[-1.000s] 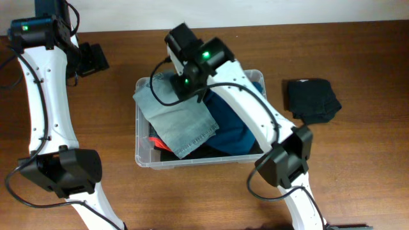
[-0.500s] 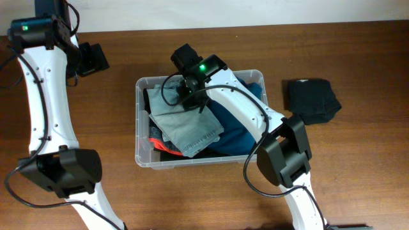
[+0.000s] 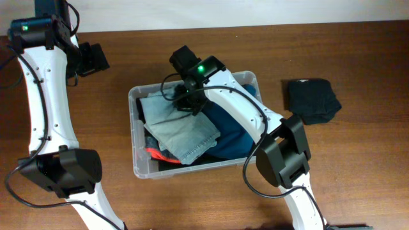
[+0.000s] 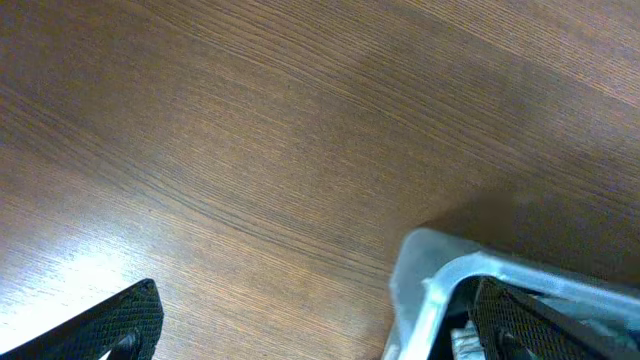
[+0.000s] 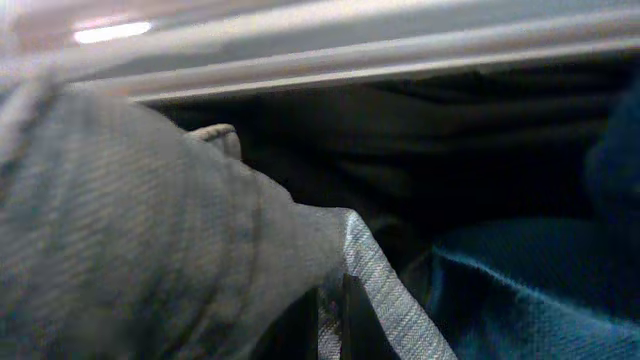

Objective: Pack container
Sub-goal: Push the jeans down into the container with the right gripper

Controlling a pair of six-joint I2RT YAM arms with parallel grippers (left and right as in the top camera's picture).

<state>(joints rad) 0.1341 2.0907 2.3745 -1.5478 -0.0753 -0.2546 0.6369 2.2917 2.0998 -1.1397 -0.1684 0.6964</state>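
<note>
The container (image 3: 135, 167), a clear plastic tub, sits mid-table holding folded clothes: a light grey-blue denim piece (image 3: 182, 131) on top, a dark blue garment (image 3: 230, 131), and red and black items at the front left. My right gripper (image 3: 189, 102) is down inside the tub, shut on the denim's far edge. In the right wrist view the denim (image 5: 150, 230) is pinched in the gripper (image 5: 328, 322), under the tub's far wall (image 5: 350, 50). My left gripper (image 3: 96, 59) hangs open over bare wood at the far left. Its camera shows a tub corner (image 4: 430, 290) by the right finger.
A folded black garment (image 3: 311, 100) lies on the wooden table to the right of the tub. The right arm reaches over the tub's right half. The left arm stands along the table's left edge.
The right gripper has lowered the denim piece from above the tub's left rim down onto the clothes inside. The tub has slid a little to the left and forward. The left arm stayed put.
</note>
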